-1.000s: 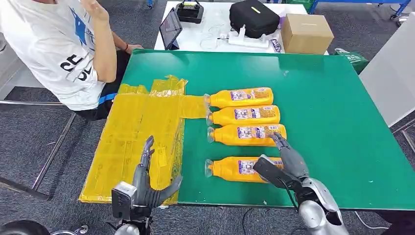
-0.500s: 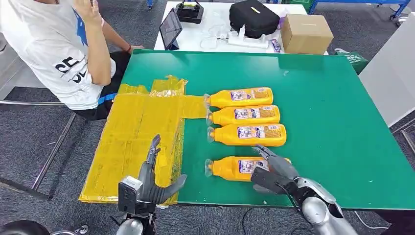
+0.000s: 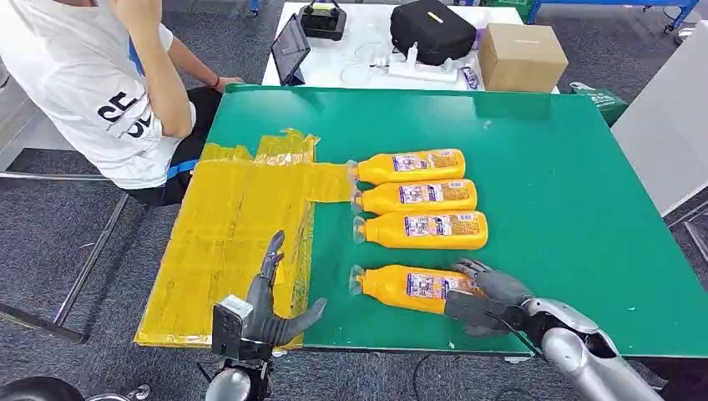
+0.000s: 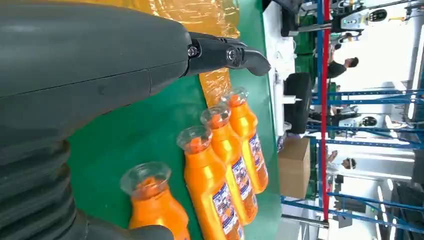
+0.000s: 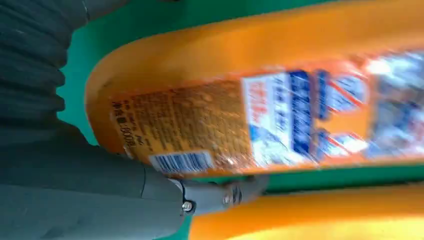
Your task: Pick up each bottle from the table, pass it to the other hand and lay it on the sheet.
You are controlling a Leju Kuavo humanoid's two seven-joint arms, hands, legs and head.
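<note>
Our left robot hand (image 3: 265, 313) is waiting open, fingers spread, by the yellow sheet (image 3: 234, 230) at the bench (image 3: 568, 192) edge. Our right robot hand (image 3: 484, 299) has dropped from the third bottle onto the nearest orange bottle (image 3: 409, 286) and is now open, straddling its base end. It's lying flat on the bench; grasp looks next.

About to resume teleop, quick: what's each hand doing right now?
Left hand: open, empty, beside the yellow sheet.
Right hand: open, fingers straddling the base of the nearest bottle, which lies on the table; no grip yet.
</note>
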